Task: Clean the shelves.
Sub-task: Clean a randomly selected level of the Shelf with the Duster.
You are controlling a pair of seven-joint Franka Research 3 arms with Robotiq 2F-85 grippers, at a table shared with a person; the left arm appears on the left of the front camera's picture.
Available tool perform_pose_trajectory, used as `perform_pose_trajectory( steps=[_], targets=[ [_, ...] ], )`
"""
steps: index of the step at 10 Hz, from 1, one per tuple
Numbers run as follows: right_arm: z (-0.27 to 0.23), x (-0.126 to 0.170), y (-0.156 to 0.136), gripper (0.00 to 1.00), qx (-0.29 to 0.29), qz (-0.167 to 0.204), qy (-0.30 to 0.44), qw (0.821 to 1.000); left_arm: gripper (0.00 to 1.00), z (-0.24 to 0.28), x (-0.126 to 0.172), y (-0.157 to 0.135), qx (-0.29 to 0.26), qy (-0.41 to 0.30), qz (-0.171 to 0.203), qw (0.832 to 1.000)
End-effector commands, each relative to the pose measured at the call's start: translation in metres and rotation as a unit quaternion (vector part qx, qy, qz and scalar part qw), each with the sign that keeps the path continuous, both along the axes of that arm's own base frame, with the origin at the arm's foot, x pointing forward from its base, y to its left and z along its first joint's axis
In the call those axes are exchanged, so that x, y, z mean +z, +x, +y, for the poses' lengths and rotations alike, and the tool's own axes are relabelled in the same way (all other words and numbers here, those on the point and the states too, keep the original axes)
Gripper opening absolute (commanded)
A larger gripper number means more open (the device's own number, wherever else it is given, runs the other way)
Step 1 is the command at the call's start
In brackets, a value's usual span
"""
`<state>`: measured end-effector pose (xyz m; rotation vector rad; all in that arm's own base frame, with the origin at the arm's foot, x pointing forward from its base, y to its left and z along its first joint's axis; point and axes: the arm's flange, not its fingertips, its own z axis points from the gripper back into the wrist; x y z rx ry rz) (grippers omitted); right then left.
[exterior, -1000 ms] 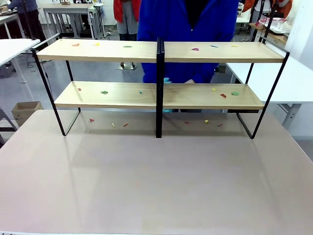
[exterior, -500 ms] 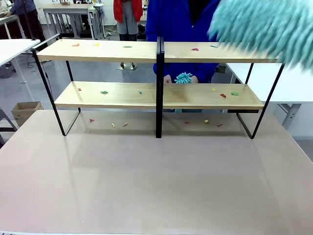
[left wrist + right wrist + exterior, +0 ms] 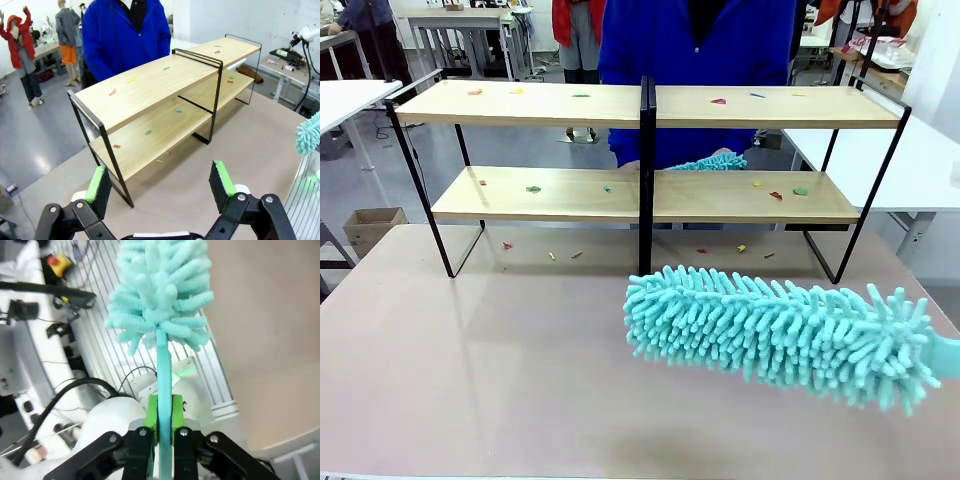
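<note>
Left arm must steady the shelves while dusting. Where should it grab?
Probably the thin black end post of the shelves, nearest the open left gripper, approached from the table side: a slim upright bar suits the jaws; the boards are broad and flat.

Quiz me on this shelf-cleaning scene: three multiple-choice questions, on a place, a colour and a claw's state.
1. Where is the person's small duster?
A) on the top board
B) by the lower board of the shelves, right of the centre post
C) on the beige tabletop

2. What colour is the big duster in the right claw?
A) orange
B) teal
C) black

3. How is the left claw?
A) shut on a cloth
B) shut on a board
C) open, empty

Answers: 1 B, its fluffy head shows there; 2 B, its strands are teal; 3 C, its pads stand apart, nothing between.
</note>
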<state>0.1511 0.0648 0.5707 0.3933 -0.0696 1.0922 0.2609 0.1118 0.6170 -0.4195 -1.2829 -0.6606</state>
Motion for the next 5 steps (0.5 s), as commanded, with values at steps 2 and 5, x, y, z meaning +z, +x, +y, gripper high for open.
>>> perform_pose_trajectory(
  steps=[2,5],
  targets=[
    [0.000,0.000,0.000,0.12,0.000,0.000,0.000,1.000,1.00,0.000,0.000,0.000,-0.001,0.005,0.001,1.000],
    [0.095,-0.030,0.054,0.12,0.034,-0.020,-0.043,0.998,1.00,0.000,0.000,0.000,-0.001,0.005,0.001,1.000]
  ],
)
